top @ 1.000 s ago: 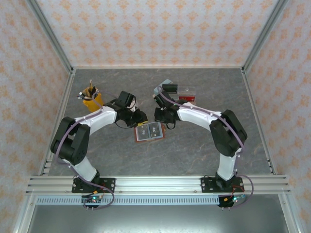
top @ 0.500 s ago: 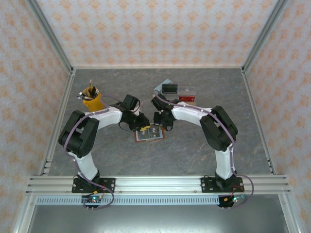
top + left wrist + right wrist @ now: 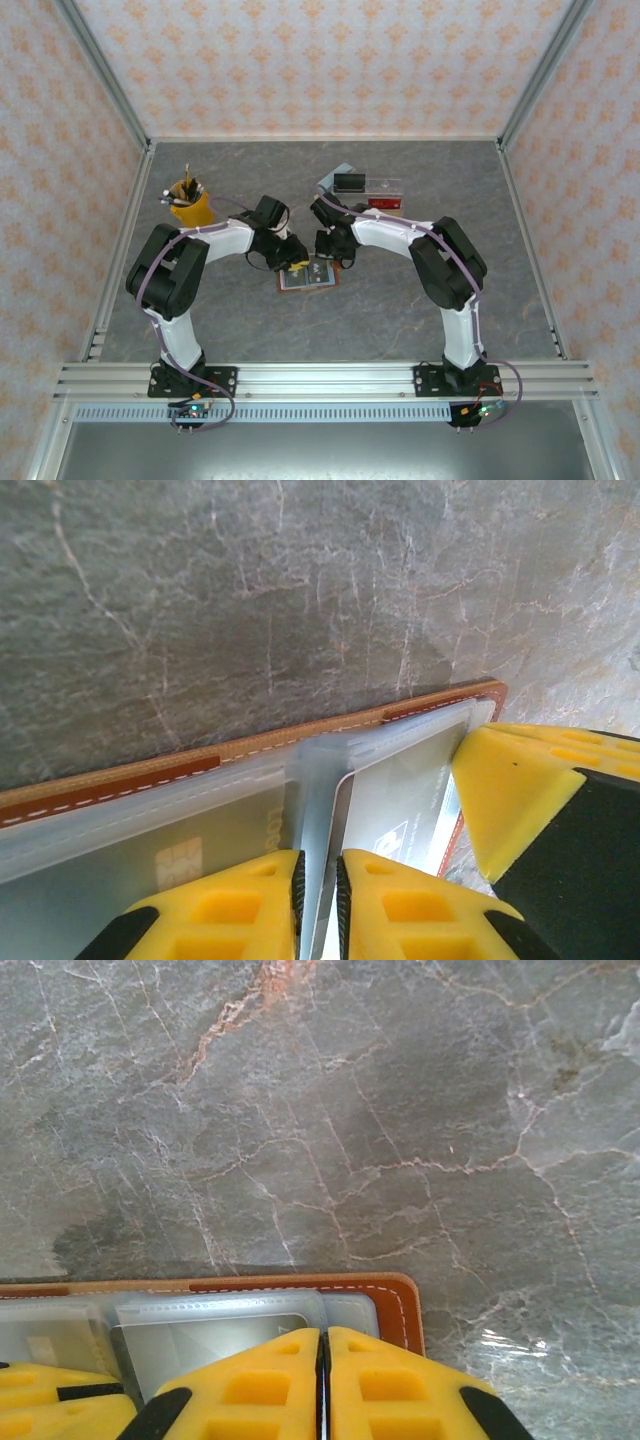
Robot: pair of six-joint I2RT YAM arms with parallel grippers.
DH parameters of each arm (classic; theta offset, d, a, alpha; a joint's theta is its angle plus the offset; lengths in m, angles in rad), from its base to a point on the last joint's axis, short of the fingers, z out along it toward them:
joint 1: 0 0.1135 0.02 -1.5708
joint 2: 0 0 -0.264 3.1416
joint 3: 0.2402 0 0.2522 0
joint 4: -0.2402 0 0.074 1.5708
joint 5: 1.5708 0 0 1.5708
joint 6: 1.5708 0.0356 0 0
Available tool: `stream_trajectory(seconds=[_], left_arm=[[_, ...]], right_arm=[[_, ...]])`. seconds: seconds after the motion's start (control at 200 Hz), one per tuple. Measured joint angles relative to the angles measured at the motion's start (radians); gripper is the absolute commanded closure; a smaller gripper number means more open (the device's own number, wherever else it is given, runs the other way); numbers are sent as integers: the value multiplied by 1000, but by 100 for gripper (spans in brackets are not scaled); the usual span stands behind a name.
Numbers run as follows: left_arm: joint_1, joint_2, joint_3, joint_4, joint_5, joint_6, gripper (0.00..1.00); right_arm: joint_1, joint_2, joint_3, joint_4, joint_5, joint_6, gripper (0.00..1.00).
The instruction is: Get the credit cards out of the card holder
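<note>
The card holder [image 3: 312, 277] lies open on the table, its brown stitched leather edge [image 3: 120, 780] framing clear inner pockets. Credit cards sit in those pockets: one with a chip [image 3: 200, 850] and a pale grey one [image 3: 410, 810], which also shows in the right wrist view [image 3: 210, 1345]. My left gripper [image 3: 297, 265] is down on the holder's left half, jaws [image 3: 320, 865] almost together on an upright clear pocket leaf and a card's edge. My right gripper [image 3: 333, 260] rests on the right half, near the leather corner [image 3: 400, 1300]. Its fingers [image 3: 323, 1335] are pressed together. Whether they pinch anything is unclear.
A yellow cup of pens [image 3: 188, 205] stands at the left. A clear acrylic organiser [image 3: 385, 190] with a black box [image 3: 350, 182] and a light blue block [image 3: 338, 170] stands behind the right arm. The right gripper's yellow finger [image 3: 510, 800] sits beside my left one.
Both grippers have come in from either side onto the open card holder and narrowed their jaws; over the last half second they have barely moved.
</note>
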Motion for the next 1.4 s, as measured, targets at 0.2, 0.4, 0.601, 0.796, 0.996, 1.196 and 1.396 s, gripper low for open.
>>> stream_trajectory(seconds=[0.2, 0.4, 0.601, 0.796, 0.996, 1.196, 1.396], left_arm=[[0, 12, 10, -1, 6, 28, 85], [0, 19, 11, 2, 15, 41, 85], [0, 20, 6, 16, 32, 41, 83], [2, 20, -11, 55, 57, 40, 82], [9, 20, -32, 95, 82, 40, 85], [23, 18, -56, 135, 108, 40, 89], [36, -13, -94, 179, 117, 40, 93]], right_arm=[[0, 2, 2, -1, -2, 0, 93], [0, 2, 2, -2, -2, 0, 93], [0, 2, 2, -2, -2, 0, 93], [-1, 2, 2, -2, -2, 0, 93], [-3, 3, 2, -2, 1, 0, 93], [-5, 3, 2, -2, 2, 1, 93], [-5, 3, 1, 1, 1, 1, 93]])
